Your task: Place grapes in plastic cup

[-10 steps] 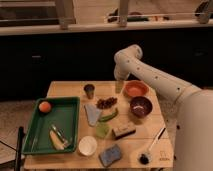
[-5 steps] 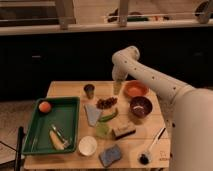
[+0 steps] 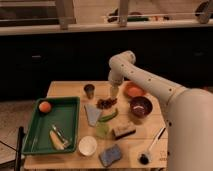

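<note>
Gripper [image 3: 114,92] has dropped to 1 o'clock of grapes [image 3: 105,103], width I cannot tell; centre over them before closing; cup [image 3: 102,130] at their 6 o'clock

See gripper [image 3: 114,91] low over table [image 3: 65,89], just above and right of grapes [image 3: 106,103]. Find plastic cup [image 3: 102,130] nearer the front edge, green vegetable [image 3: 108,116] between it and grapes. Note metal cup [image 3: 89,90] left of gripper, orange bowl [image 3: 134,90] right, green tray [image 3: 35,127] far left.
</note>
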`<control>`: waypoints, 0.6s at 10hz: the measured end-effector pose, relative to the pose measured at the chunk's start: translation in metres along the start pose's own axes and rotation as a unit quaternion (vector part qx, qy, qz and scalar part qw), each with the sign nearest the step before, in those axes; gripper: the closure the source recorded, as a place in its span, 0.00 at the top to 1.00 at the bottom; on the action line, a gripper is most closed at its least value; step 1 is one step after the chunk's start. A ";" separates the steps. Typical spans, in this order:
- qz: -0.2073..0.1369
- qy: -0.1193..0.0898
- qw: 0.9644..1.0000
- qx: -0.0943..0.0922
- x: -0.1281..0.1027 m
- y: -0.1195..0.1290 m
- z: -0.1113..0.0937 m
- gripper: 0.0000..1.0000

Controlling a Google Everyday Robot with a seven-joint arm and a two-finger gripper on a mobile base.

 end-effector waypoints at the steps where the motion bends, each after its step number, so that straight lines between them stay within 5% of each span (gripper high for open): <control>1: -0.001 -0.010 1.000 -0.004 0.000 0.003 0.005 0.80; 6: -0.009 -0.041 0.999 -0.030 -0.001 0.014 0.029 0.80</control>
